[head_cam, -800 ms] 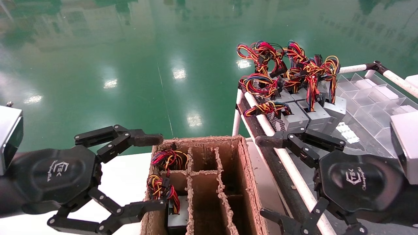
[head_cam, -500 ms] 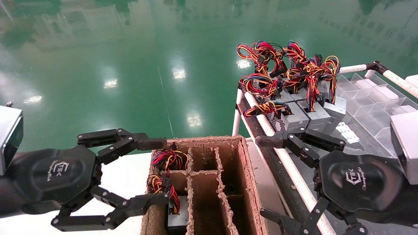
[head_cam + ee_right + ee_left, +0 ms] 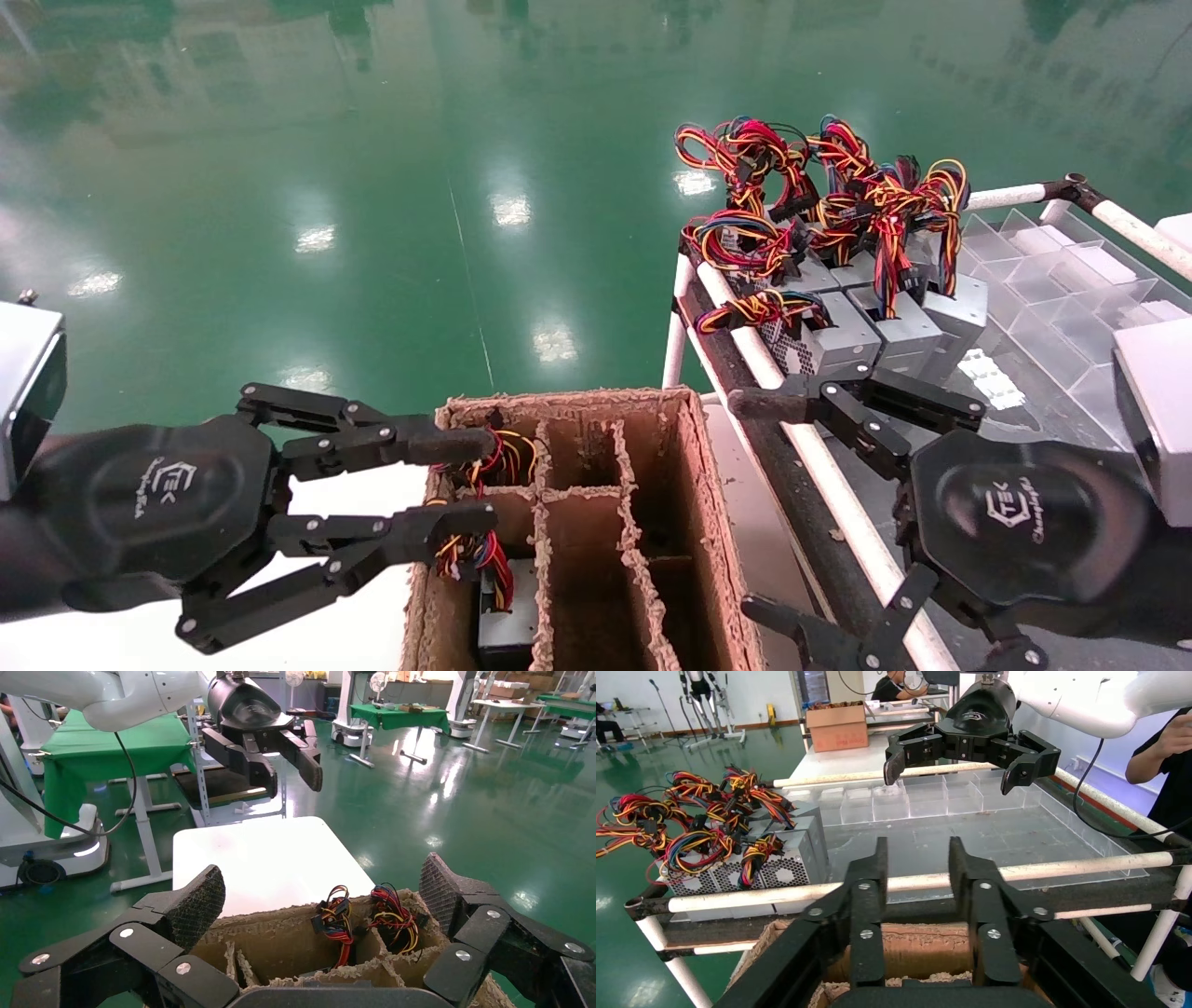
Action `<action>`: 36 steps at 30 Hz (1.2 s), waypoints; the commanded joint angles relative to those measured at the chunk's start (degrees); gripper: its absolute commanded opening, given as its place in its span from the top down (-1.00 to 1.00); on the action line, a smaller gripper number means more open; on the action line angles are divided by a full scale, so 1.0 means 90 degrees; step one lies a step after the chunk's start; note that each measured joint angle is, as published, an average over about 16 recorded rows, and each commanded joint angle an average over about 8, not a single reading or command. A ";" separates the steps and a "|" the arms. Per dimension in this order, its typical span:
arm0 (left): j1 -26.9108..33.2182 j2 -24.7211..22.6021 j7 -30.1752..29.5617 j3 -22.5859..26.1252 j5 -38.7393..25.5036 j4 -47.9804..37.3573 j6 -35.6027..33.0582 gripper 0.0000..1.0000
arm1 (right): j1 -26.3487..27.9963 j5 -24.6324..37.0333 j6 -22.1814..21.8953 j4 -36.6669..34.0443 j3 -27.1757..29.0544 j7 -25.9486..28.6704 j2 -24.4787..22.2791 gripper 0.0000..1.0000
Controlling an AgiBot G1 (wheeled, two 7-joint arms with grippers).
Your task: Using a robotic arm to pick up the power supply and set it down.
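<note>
Left gripper hangs over the far-left corner of the cardboard divider box, fingers narrowed but not closed, nothing between them. The power supply stands on end in the left column directly below, its wire bundle uppermost, just under the fingertips; long axis runs down into the cell. Reach is almost level, from the side. Right gripper sits spread wide over the rack rail, farther off, by the racked supplies.

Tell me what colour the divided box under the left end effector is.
Brown, rough fibrous cardboard, under the left end effector; the head view shows it best.
</note>
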State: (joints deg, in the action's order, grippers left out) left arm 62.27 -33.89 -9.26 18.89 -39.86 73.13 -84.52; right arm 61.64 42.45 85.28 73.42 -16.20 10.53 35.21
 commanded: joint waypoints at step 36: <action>0.0003 0.0001 0.0004 0.0006 0.0003 -0.0003 0.0000 -1.00 | 0.1193 0.2745 -0.0617 -0.1803 -0.1809 -0.0195 0.2568 -1.00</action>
State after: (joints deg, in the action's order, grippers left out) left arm 62.30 -33.88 -9.23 18.94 -39.84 73.10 -84.52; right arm 72.34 67.15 79.47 57.22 -32.33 8.61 58.17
